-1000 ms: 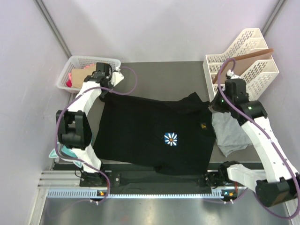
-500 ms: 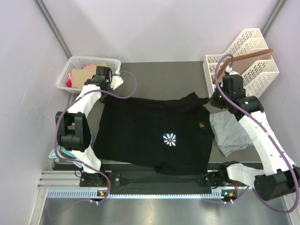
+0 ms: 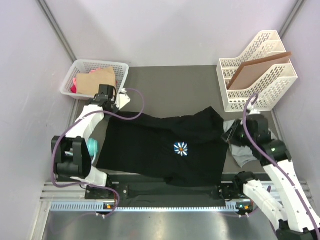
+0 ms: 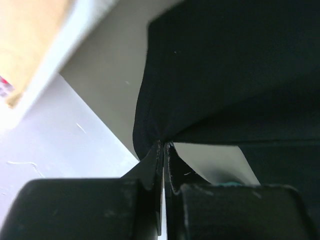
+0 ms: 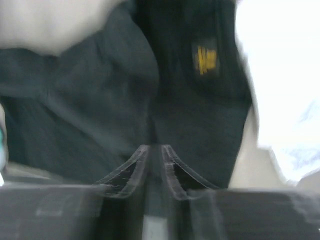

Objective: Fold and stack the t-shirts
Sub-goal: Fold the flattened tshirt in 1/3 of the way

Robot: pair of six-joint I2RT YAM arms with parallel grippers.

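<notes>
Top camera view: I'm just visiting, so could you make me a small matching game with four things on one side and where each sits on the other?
Things:
1. black t-shirt
2. grey t-shirt
3. brown board
4. white basket

Places:
A. far left corner of the table
B. standing in the white file rack
C. spread across the middle
D. folded at the right side

Pairs: 1-C, 2-D, 3-B, 4-A

Bright, even light; right wrist view blurred, partly overexposed.
</notes>
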